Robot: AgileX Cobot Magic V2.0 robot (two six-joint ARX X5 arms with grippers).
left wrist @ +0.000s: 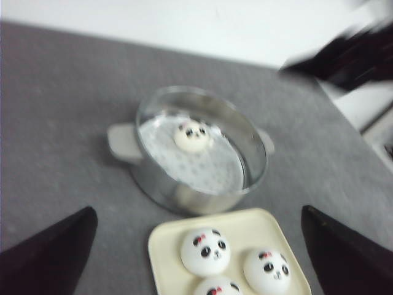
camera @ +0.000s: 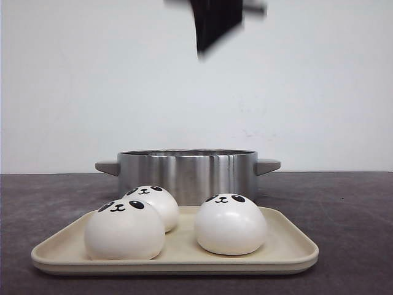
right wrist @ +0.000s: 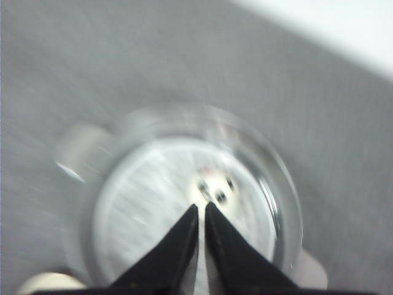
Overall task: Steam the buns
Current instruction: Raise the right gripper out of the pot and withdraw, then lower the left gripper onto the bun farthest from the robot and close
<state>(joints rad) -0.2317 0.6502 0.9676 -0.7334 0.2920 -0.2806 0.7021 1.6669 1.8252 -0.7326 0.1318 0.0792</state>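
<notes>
1. On the dark grey worktop: a cream rectangular plastic tray with rounded corners, nearest the camera in the front view.
2. Resting on the tray: three glossy white dome-shaped buns with black panda faces, one at front left, one just behind it and touching it, one to the right, apart from the other two.
3. Right behind the tray: a round stainless-steel steamer pot with two grey side handles, lid off.
4. Inside the pot, on its perforated floor: a fourth panda-faced bun, sitting off-centre, alone.
5. Right pincer: high above the pot, heavily blurred, black fingertips nearly together with only a thin slit between them, nothing gripped.
6. Left pincer: well above the worktop, looking down over tray and pot, dark fingers spread wide apart, holding nothing.
</notes>
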